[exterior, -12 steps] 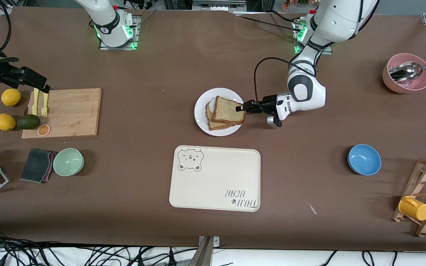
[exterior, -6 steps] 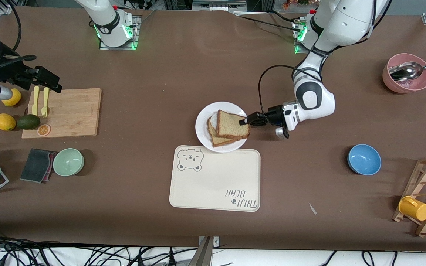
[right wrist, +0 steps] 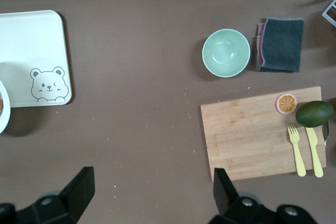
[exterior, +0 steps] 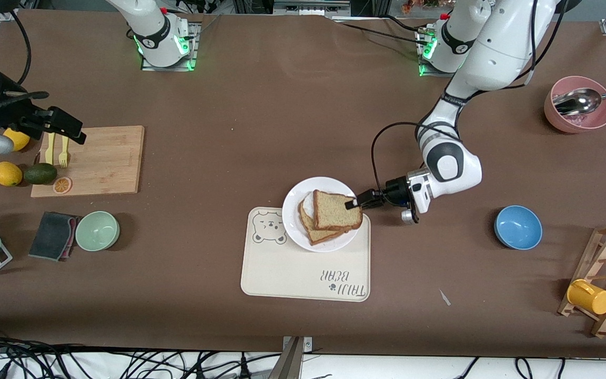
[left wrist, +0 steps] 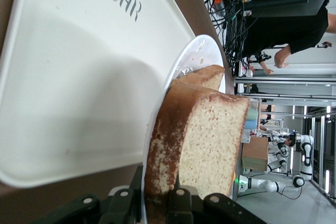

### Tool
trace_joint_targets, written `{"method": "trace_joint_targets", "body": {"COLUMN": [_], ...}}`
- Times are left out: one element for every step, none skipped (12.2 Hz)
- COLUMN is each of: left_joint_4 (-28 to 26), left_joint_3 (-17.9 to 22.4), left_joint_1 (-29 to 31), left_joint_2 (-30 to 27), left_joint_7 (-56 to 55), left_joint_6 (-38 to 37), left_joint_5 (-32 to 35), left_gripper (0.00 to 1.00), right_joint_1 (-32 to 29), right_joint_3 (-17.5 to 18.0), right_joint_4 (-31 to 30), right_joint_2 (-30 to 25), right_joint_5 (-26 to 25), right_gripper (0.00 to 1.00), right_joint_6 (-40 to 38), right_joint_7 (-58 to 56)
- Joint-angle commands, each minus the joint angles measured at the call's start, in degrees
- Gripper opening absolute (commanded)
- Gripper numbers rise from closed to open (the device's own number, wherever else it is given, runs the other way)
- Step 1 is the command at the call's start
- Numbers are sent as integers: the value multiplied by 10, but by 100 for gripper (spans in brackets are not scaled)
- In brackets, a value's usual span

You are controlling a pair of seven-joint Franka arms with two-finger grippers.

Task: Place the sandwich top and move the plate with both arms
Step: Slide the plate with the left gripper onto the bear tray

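Note:
The sandwich top (exterior: 337, 210), a light-brown bread slice, lies on a lower slice (exterior: 316, 234) with egg on the white plate (exterior: 293, 221). My left gripper (exterior: 355, 202) is shut on the plate's rim and the top slice's edge at the side toward the left arm's end. It holds the plate over the cream bear tray's (exterior: 292, 273) edge farthest from the front camera. In the left wrist view the fingers (left wrist: 178, 203) clamp the bread's crust (left wrist: 163, 145) against the plate rim (left wrist: 184, 66) above the tray (left wrist: 79, 77). My right gripper (exterior: 66, 126) is open and empty over the cutting board's end.
A cutting board (exterior: 92, 160) carries a fork, a knife, an orange slice and an avocado, with lemons beside it. A green bowl (exterior: 97, 230) and a grey cloth (exterior: 53, 235) lie nearer the front camera. A blue bowl (exterior: 517, 227), a pink bowl with a spoon (exterior: 579, 103) and a mug rack (exterior: 603, 284) stand toward the left arm's end.
My left gripper has carried the plate with the sandwich toward the front camera, from the bare table to over the tray's edge. My right gripper has shifted slightly above the cutting board's end.

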Motion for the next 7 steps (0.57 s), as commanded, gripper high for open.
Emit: {"method": "trace_joint_targets", "body": {"left_joint_4": [62, 72, 87, 102, 119, 137, 151], "left_joint_3": [1, 1, 1, 1, 1, 1, 2], "left_joint_1": [-5, -6, -7, -8, -8, -10, -17], "left_joint_2": [37, 42, 52, 66, 77, 86, 97], "left_joint_7": [-5, -16, -25, -29, -36, -50, -69], "left_joint_6": [-2, -1, 1, 1, 6, 28, 50], "left_joint_5": [-32, -36, -37, -36, -36, -34, -30], "left_gripper": [21, 21, 21, 21, 21, 21, 21], "right_joint_1": [-4, -3, -1, 1, 1, 1, 1], "right_joint_3": [1, 0, 0, 1, 2, 3, 3], "right_joint_4": [-2, -2, -3, -3, -4, -4, -4], "right_joint_2": [4, 4, 5, 5, 5, 5, 5], "right_joint_5": [9, 9, 9, 9, 9, 9, 9], "right_gripper": [100, 100, 100, 100, 100, 100, 100], "right_joint_6": [11, 12, 15, 14, 14, 14, 14], "right_joint_7": [-8, -8, -8, -7, -6, -6, -6]}}
